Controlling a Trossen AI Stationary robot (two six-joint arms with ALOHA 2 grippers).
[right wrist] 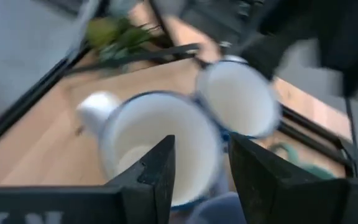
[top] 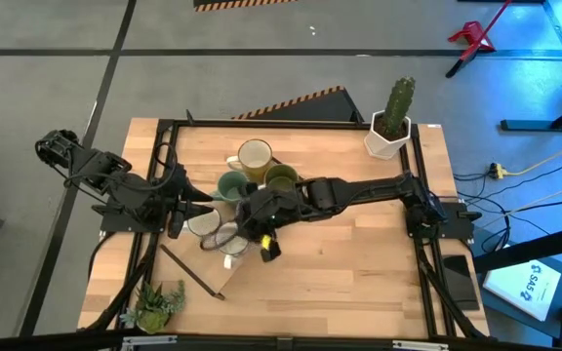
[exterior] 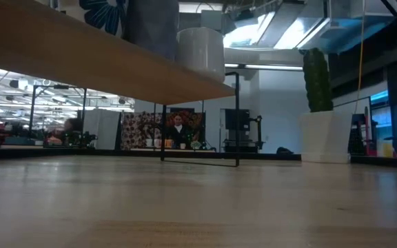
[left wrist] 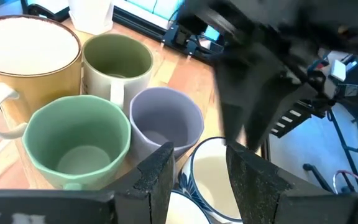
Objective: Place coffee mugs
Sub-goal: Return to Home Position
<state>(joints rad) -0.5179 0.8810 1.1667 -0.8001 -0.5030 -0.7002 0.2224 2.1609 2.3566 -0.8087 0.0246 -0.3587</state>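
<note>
R wrist view: white mugs [right wrist: 166, 137] blurred; lavender mug [exterior: 105, 14] cut off.

Glossy ceramic mugs [left wrist: 79, 140] stand on a smooth wooden shelf [top: 359, 244].

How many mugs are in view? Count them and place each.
6, clustered: cream mug; olive-lined mug beside it, toward the cactus; green mug and lavender mug next; a white mug and second white mug under the left tool and right tool.

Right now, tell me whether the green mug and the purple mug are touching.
Cannot tell. In the left wrist view the green mug meets the purple mug with no gap showing, but that may be only overlap.
</note>
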